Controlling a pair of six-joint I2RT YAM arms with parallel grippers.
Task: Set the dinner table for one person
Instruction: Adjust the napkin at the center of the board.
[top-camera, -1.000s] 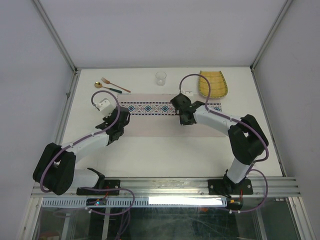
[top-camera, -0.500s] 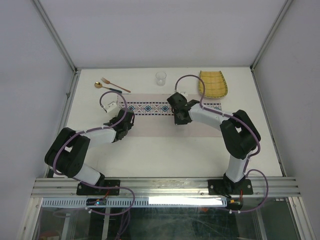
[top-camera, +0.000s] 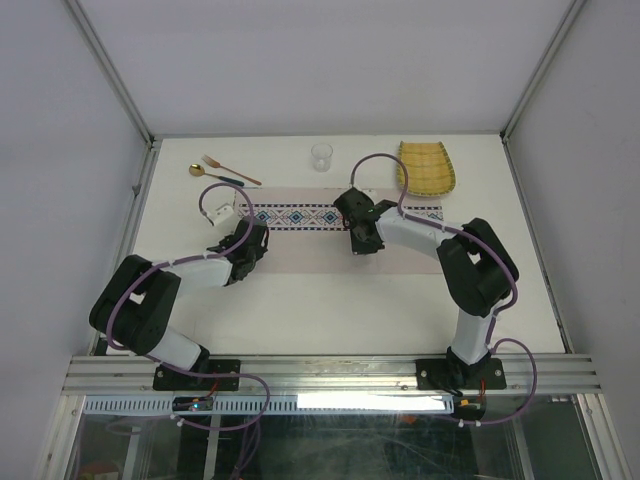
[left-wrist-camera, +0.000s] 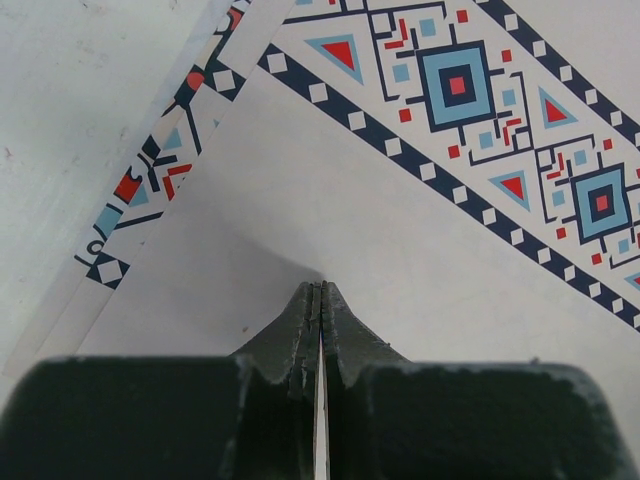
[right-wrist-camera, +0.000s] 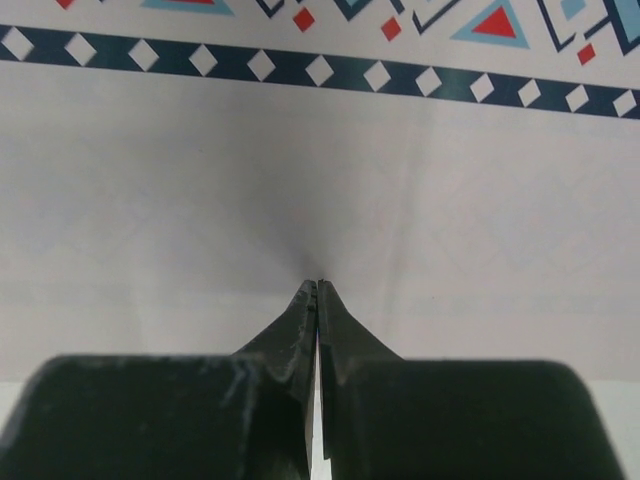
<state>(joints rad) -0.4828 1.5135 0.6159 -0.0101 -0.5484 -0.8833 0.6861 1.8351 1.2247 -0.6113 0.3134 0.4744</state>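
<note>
Dark jaws of the left gripper (left-wrist-camera: 320, 292) are shut empty at the flat placemat (left-wrist-camera: 420, 270) near its left end. The right gripper (right-wrist-camera: 318, 288) is likewise shut empty at the cloth just below the patterned band. The placemat lies across the far half of the white dinner table (top-camera: 340, 310).

Dinner table (top-camera: 350, 310): placemat (top-camera: 305, 250) lying crosswise at mid-depth. Glass (top-camera: 321, 157) behind its centre. Fork (top-camera: 232, 170) and spoon (top-camera: 213, 175) side by side behind its left end. Woven plate (top-camera: 427, 168) at its right rear corner. Left gripper (left-wrist-camera: 320, 290) on the placemat's left end, right gripper (right-wrist-camera: 318, 285) right of its centre
</note>
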